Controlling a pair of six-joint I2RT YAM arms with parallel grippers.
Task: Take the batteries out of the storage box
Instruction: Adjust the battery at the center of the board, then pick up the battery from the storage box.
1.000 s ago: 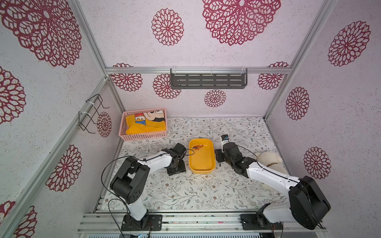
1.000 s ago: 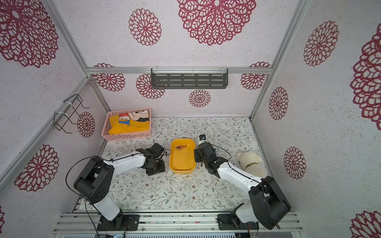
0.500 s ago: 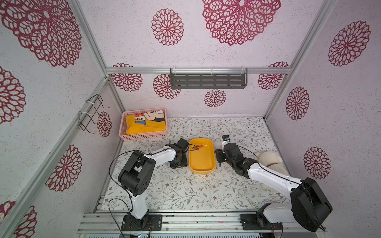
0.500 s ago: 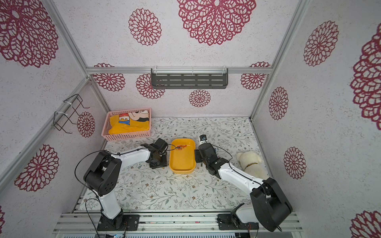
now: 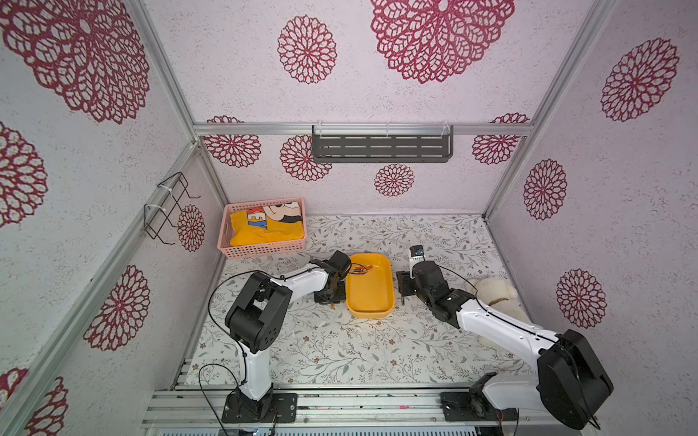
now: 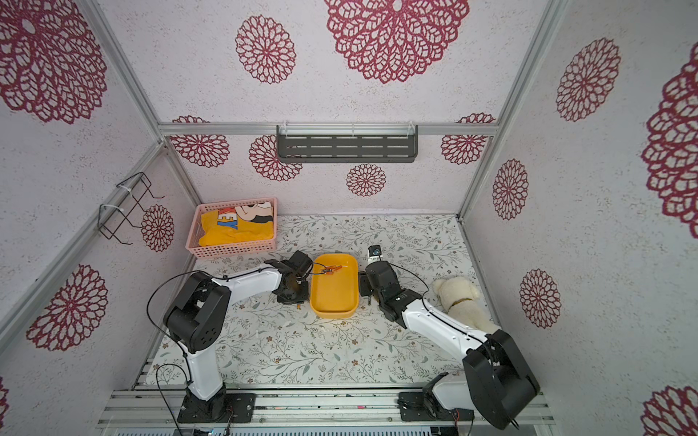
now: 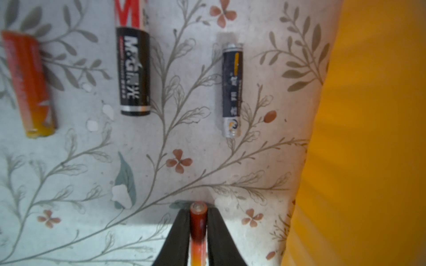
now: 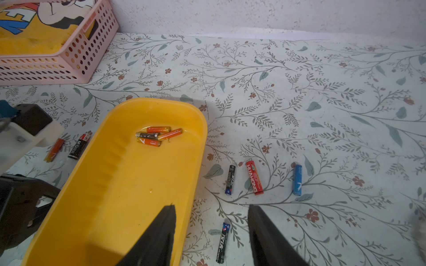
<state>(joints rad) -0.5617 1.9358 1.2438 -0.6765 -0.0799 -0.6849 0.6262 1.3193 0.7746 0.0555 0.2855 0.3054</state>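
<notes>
left gripper [image 7: 198, 210] pinching orange battery [image 7: 198, 228], axis in line with the jaws, over table [image 7: 161, 149] just left of storage box [image 8: 110, 188]. four batteries [image 8: 158, 136] lie crosswise at box's far end. right gripper [image 8: 211, 207] spread just right of box; free, likely its pick.

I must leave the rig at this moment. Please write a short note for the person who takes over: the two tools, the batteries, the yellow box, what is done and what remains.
Left tool: shut on an orange battery, over the table beside the storage box.
Right tool: open, holds nothing, at the box's opposite long side.
Done: three batteries lie on the table by the left arm, and four more by the right arm.
To do: set down the held one, then take out the cluster of four at the box's far end.
</notes>
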